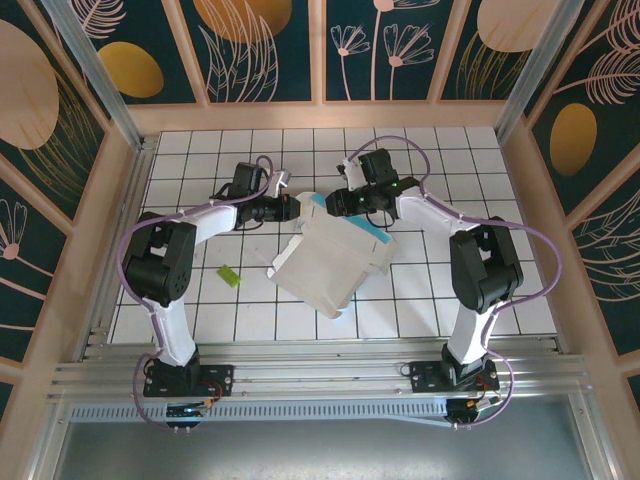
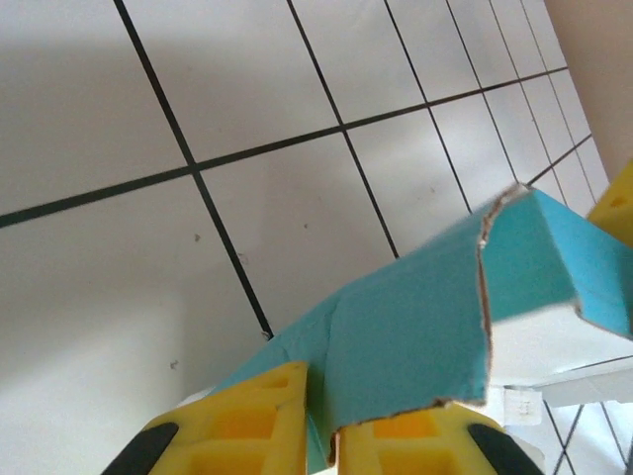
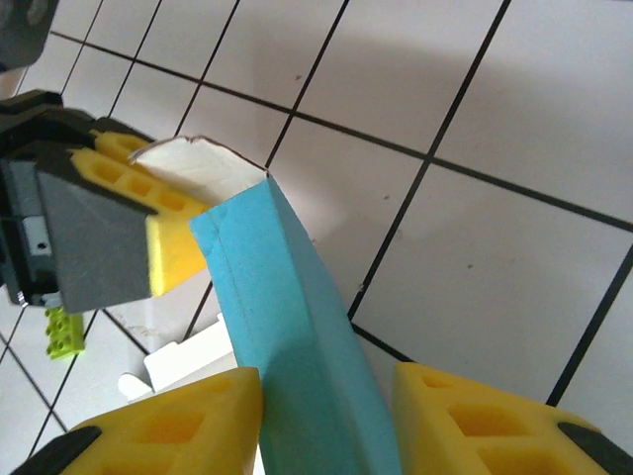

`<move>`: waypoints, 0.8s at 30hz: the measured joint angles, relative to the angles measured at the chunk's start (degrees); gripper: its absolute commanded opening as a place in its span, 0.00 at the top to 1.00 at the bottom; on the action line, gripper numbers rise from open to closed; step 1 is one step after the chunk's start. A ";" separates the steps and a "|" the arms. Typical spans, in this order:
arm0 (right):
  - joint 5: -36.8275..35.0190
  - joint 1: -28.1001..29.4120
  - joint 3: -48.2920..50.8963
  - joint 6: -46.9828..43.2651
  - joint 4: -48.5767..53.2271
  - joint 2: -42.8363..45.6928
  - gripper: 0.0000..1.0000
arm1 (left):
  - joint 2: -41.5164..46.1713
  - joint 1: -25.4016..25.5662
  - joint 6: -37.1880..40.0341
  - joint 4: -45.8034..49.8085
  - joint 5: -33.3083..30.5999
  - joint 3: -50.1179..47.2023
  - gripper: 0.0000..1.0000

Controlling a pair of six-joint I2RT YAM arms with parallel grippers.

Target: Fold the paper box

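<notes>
The paper box [image 1: 330, 262] lies part-folded in the middle of the tiled table, white inside up, with a turquoise flap raised at its far edge. My left gripper [image 1: 296, 208] comes in from the left and is shut on that flap; in the left wrist view the turquoise card [image 2: 425, 317] is pinched between the yellow fingers [image 2: 247, 416]. My right gripper [image 1: 336, 204] comes in from the right. Its yellow fingers [image 3: 178, 421] are open on either side of a folded turquoise wall [image 3: 287, 297] of the paper box. The left gripper's finger [image 3: 168, 247] shows just beyond, holding the flap's white tip.
A small lime-green piece [image 1: 229, 276] lies on the tiles left of the box, also visible as the lime piece [image 3: 61, 332] in the right wrist view. Wooden walls [image 1: 120, 200] ring the table. Both arms meet over the box's far edge.
</notes>
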State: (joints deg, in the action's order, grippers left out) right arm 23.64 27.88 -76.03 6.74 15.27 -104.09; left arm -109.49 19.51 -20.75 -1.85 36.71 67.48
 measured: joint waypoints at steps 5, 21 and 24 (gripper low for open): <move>-3.15 0.37 0.46 0.26 -0.55 0.35 0.60 | 1.01 1.25 -2.67 0.15 1.86 -0.59 0.82; -10.08 5.22 3.65 -0.85 -2.34 3.30 0.60 | 4.39 5.40 -3.45 -0.46 -3.58 -10.86 0.58; -11.50 6.08 4.68 -1.88 -2.95 4.39 0.60 | 5.99 5.57 -2.69 -0.28 -6.86 -13.22 0.56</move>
State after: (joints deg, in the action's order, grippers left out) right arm 12.14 33.95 -71.35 4.86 12.32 -99.70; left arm -103.50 25.08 -23.44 -2.13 29.85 54.26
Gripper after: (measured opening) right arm 0.401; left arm 0.426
